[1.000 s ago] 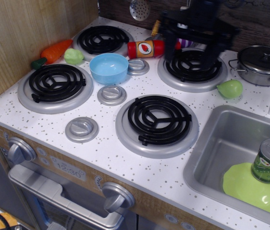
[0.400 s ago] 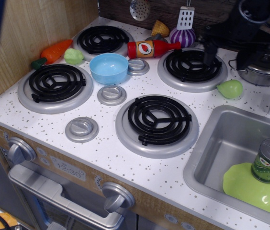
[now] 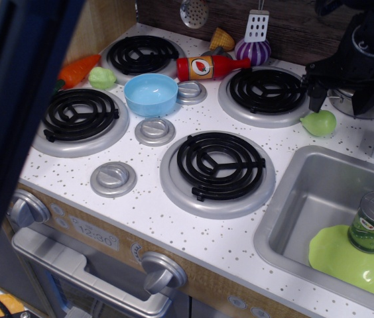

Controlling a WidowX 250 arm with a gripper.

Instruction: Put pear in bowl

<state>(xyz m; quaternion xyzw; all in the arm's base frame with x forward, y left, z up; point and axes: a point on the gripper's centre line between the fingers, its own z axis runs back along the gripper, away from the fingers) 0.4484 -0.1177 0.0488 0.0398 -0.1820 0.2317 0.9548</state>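
The light-green pear [image 3: 319,123] lies on the speckled counter between the back right burner [image 3: 266,93] and the sink [image 3: 319,199]. The light-blue bowl [image 3: 151,94] stands empty among the burners at centre left. My black gripper [image 3: 337,98] hangs just above the pear, with its fingers spread open on either side of the pear's top and nothing in them.
A red bottle [image 3: 208,67] lies behind the bowl. A lumpy pale-green vegetable [image 3: 102,77] and a carrot [image 3: 79,69] sit at the back left. The steel pot [image 3: 373,106] is partly behind the gripper. The sink holds a lime plate [image 3: 346,262] and a green can [image 3: 373,222]. A dark blurred bar [image 3: 21,126] crosses the left.
My gripper has moved right from above the back right burner and come down over the pear. The dark bar at the left has swung further into view.
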